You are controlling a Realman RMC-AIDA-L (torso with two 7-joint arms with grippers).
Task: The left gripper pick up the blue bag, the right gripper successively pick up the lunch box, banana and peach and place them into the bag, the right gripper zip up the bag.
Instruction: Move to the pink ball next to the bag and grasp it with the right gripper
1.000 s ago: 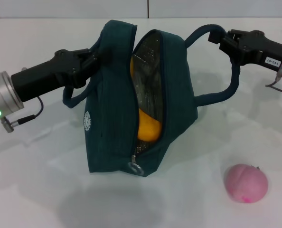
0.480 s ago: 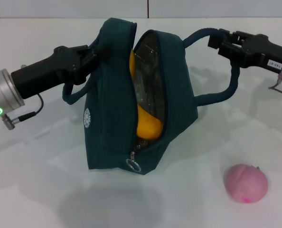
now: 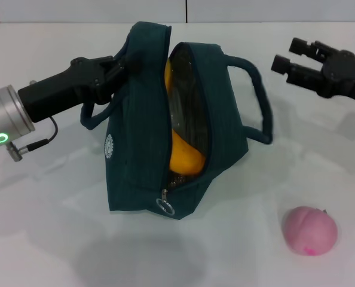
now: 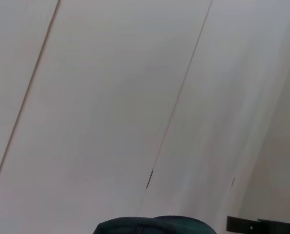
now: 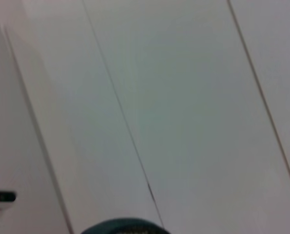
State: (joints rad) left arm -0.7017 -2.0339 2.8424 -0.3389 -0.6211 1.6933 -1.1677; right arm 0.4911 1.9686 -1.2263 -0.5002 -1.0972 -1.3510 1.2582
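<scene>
In the head view, one blue bag (image 3: 143, 128) stands on the white surface (image 3: 46, 239), its zip open along the top and near end. Inside, a yellow shape, likely the banana (image 3: 183, 156), shows only in part, and a clear, shiny thing behind it (perhaps the lunch box) is too hidden to name for sure. The left hand (image 3: 119, 67) reaches in from the left and is closed on the bag's upper left edge; its fingertips are buried in the cloth, and one handle loop (image 3: 97, 118) hangs below it. The second handle (image 3: 256, 98) droops free on the bag's right side. The right hand (image 3: 288, 55) hovers at the far right, well apart from that handle, its two fingers spread and holding nothing; its arm is cut off by the edge. One pink peach (image 3: 309, 230) lies on the surface at the near right, apart from the bag.

The left wrist view shows pale wall panels, with only a dark sliver of the bag (image 4: 152, 226) at the edge.

The right wrist view is much the same: panels, and a small arc of the bag (image 5: 120, 227).
</scene>
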